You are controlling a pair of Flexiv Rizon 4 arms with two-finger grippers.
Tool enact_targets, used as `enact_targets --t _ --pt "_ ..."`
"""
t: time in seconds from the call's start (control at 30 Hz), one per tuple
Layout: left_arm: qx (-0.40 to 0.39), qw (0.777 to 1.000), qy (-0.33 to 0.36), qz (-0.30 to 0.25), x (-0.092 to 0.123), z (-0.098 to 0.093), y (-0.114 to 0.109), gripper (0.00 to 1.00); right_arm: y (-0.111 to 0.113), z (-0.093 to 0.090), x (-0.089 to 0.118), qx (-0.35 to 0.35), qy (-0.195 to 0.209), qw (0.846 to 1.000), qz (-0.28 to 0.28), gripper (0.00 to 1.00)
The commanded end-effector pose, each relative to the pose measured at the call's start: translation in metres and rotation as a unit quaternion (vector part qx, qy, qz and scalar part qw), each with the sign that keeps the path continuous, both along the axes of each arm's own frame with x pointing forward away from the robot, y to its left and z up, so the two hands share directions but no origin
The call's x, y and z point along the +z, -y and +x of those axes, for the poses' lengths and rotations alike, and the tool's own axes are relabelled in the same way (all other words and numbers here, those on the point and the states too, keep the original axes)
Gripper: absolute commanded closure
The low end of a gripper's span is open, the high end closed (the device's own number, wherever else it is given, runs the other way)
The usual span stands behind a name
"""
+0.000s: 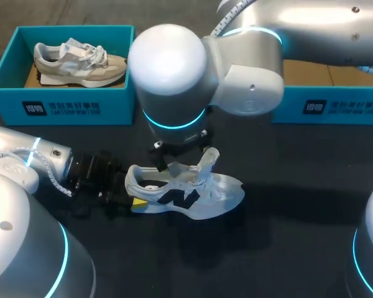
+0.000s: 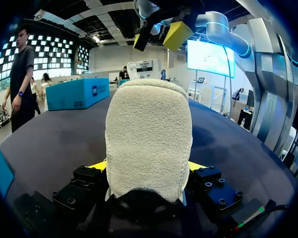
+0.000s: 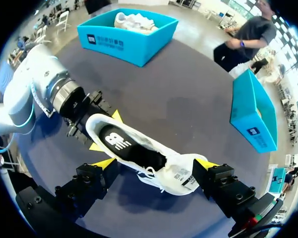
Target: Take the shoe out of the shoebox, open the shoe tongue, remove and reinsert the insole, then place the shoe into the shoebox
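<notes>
Sneaker (image 1: 199, 189) heel clamped by left gripper (image 2: 148, 167).
Right gripper (image 3: 154, 162) hangs above its tongue (image 1: 208, 162), fingers (image 3: 105, 163) apart (not touching).

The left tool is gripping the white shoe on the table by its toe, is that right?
No. The left tool grips the white shoe by its heel, not its toe; the toe points away from it. The shoe does lie on the table. The head view shows this.
</notes>
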State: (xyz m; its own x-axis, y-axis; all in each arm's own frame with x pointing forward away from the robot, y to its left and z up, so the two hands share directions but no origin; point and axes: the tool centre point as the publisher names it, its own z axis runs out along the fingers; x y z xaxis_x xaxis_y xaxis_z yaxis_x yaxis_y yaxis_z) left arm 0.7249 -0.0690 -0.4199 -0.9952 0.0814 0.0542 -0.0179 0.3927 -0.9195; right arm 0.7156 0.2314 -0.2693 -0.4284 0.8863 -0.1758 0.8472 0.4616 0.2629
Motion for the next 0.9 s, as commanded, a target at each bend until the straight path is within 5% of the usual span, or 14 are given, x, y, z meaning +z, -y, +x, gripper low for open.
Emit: enact_targets --t 0.03,0.2,0.33,0.43,0.73,0.9 --pt "0.001 1.0 0.0 0.0 -0.006 -0.003 0.0 1.0 0.003 0.0 0.0 0.002 -0.001 1.0 0.005 0.0" --pt "0.001 1.0 0.0 0.0 -0.006 -0.003 0.0 1.0 0.003 0.0 0.0 0.002 -0.001 1.0 0.005 0.0" --pt "0.001 1.0 0.0 0.0 -0.006 -0.003 0.0 1.0 -0.002 -0.001 0.003 0.066 0.022 0.996 0.054 0.0" --pt "0.001 1.0 0.0 0.0 -0.006 -0.003 0.0 1.0 -0.01 0.003 0.007 0.163 0.036 0.983 0.08 0.0" --pt "0.001 1.0 0.0 0.0 -0.006 -0.003 0.0 1.0 -0.029 0.003 0.001 0.37 0.011 0.929 0.018 0.0" --pt "0.001 1.0 0.0 0.0 -0.006 -0.003 0.0 1.0 -0.03 0.001 0.001 0.427 0.003 0.904 -0.007 0.0"
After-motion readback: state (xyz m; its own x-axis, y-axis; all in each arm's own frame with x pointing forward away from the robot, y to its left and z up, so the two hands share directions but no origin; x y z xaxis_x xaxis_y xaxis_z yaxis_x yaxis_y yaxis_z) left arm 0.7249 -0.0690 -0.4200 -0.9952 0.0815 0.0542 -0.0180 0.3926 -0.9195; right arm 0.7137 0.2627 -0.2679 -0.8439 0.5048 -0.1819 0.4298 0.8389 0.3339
